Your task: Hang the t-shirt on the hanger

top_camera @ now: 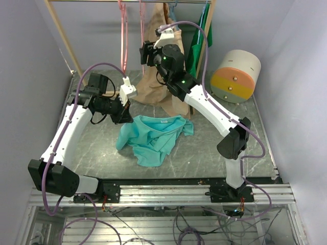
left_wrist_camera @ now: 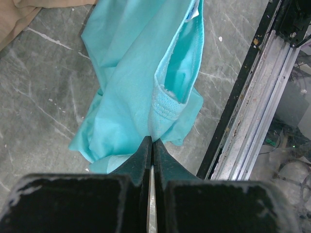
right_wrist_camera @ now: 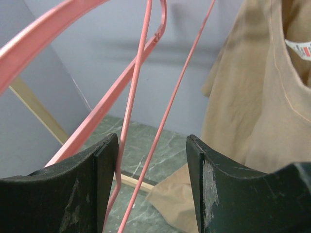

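Note:
The teal t-shirt [top_camera: 153, 137] lies crumpled on the table between the arms. My left gripper [top_camera: 124, 116] is at its upper left edge. In the left wrist view its jaws [left_wrist_camera: 153, 141] are shut, and the folds of the t-shirt [left_wrist_camera: 141, 73] run into the tips. My right gripper [top_camera: 146, 51] is raised at the rack beside a thin pink hanger [top_camera: 141, 25]. In the right wrist view it [right_wrist_camera: 151, 145] stands open. Thin wires of the hanger [right_wrist_camera: 163, 119] pass between its fingers, one close to the left finger [right_wrist_camera: 104, 165]. Neither finger presses on them.
A second pink hanger [top_camera: 123, 35] hangs to the left on the wooden rack [top_camera: 64, 35]. A beige garment [top_camera: 158, 84] and a dark green one [top_camera: 196, 48] hang behind the right arm. A round cream, orange and yellow drum [top_camera: 236, 76] stands at the back right.

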`<state>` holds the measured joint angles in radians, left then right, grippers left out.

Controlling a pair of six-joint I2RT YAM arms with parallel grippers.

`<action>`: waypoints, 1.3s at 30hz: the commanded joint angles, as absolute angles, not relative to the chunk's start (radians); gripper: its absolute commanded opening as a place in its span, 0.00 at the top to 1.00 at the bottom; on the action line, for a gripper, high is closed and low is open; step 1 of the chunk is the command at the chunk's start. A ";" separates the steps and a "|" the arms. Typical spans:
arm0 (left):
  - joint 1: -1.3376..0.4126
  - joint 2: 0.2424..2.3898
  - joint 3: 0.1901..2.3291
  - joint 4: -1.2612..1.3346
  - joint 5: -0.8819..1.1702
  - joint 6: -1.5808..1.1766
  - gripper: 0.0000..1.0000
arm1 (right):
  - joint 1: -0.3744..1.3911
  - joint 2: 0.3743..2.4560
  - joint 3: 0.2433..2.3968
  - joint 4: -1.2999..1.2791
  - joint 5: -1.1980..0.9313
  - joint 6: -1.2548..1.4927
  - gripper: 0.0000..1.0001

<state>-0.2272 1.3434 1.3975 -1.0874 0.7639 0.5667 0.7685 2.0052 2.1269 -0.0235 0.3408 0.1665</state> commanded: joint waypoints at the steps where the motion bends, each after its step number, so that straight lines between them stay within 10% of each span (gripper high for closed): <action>1: -0.237 1.339 1.399 -1.064 0.801 0.560 0.92 | 0.778 2.007 2.207 -0.042 0.364 0.120 0.42; 18: -0.236 1.308 1.345 -1.041 0.807 0.549 0.92 | 0.768 2.151 2.352 -0.098 0.413 0.021 0.43; 29: -0.236 1.314 1.339 -1.026 0.815 0.543 0.92 | 0.766 2.099 2.266 -0.063 0.417 -0.012 1.00; 39: -0.236 1.298 1.324 -1.033 0.814 0.543 0.92 | 0.766 2.040 2.232 -0.026 0.396 -0.014 1.00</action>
<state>-0.2276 1.3254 1.3312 -1.0477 0.7765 0.5484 0.7650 2.1113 2.2356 -0.0765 0.4065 -0.0006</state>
